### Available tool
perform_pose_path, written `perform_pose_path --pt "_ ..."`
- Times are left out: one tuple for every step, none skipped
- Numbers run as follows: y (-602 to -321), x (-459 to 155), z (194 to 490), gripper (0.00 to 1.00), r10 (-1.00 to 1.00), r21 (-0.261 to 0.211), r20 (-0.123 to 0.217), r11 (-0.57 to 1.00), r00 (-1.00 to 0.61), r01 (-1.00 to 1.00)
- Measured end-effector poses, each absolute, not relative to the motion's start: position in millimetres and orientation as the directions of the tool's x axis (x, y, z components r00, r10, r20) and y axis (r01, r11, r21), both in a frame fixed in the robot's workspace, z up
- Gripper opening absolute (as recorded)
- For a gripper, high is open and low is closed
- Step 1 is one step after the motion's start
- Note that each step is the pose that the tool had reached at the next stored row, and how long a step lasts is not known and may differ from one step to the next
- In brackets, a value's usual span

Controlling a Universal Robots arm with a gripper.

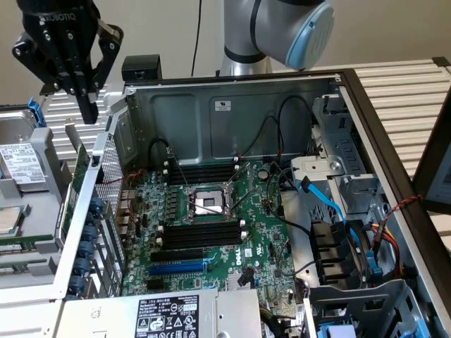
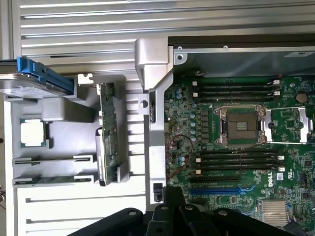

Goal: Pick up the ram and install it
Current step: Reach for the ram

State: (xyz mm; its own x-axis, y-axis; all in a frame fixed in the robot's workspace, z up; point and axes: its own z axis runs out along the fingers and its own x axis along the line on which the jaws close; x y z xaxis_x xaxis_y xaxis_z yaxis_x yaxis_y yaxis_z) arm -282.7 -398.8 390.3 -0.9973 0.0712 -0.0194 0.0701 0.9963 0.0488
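Dark-green ram (image 2: 59,179), long and thin, sits edge-up in the grey tray (image 2: 64,132) in the wrist view. Exterior view gives the gripper (image 1: 87,113), jaws pinched together, empty.

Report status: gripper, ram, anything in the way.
Gripper shut, empty, high beside the case. Ram in the tray outside the case, untouched. Nothing between them.

Even, bright light falls overall, with soft shadows inside the computer case (image 1: 211,127).
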Motion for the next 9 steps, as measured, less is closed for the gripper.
perform_pose_path --pt "-399 -287 390 0.10 0.071 0.049 -0.019 0.996 -0.997 0.070" --pt "-399 -292 390 0.10 0.071 0.049 -0.019 0.996 -0.997 0.070" --pt "-399 -296 390 0.10 0.071 0.049 -0.019 0.996 -0.997 0.070" --pt "-399 -301 390 0.10 0.071 0.049 -0.019 0.996 -0.997 0.070" --pt "-399 -305 390 0.10 0.071 0.049 -0.019 0.996 -0.997 0.070" --pt "-399 -310 389 0.10 0.071 0.049 -0.019 0.996 -0.997 0.070" --pt "-399 -315 389 0.10 0.071 0.049 -0.019 0.996 -0.997 0.070" --pt "-399 -319 389 0.10 0.071 0.049 -0.019 0.996 -0.997 0.070" --pt "-399 -324 388 0.10 0.071 0.049 -0.019 0.996 -0.997 0.070"
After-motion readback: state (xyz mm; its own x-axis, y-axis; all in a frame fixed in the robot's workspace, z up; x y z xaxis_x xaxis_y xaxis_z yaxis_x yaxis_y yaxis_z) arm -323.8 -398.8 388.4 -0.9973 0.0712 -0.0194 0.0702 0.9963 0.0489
